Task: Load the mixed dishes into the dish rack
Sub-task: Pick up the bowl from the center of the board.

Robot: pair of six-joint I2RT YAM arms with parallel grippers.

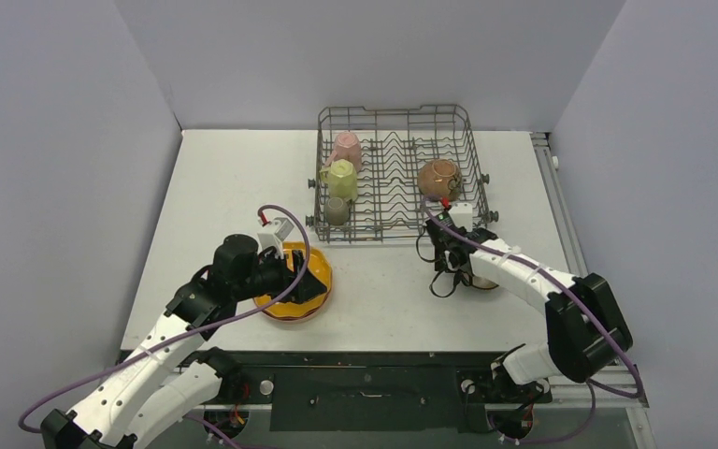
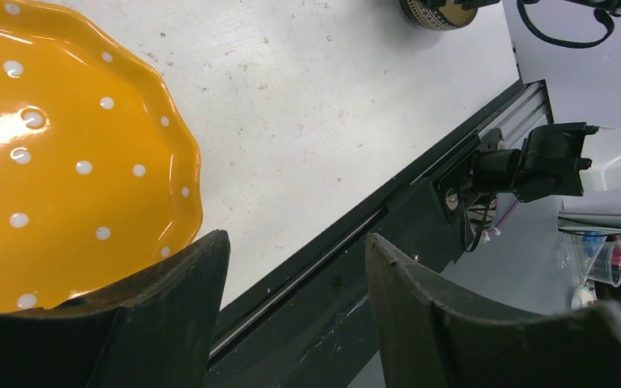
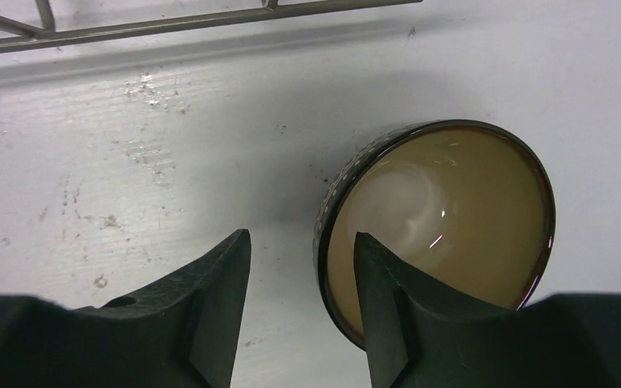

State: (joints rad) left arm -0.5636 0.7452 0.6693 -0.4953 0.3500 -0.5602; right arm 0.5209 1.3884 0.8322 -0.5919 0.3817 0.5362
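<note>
The orange white-dotted plate lies on a pink plate at the table's front left. My left gripper is open over the orange plate's near-right rim; in the left wrist view one finger covers the plate edge and the other hangs past the table edge. My right gripper is open and empty. In the right wrist view its fingers straddle the left rim of a brown bowl standing upright on the table. The dish rack holds a pink mug, a yellow mug, a grey cup and the other brown bowl.
The rack's front wire runs just beyond the right gripper. The table's black front rail lies below the left gripper. The right arm's cable loops by the bowl. Grey walls close in the left, back and right sides.
</note>
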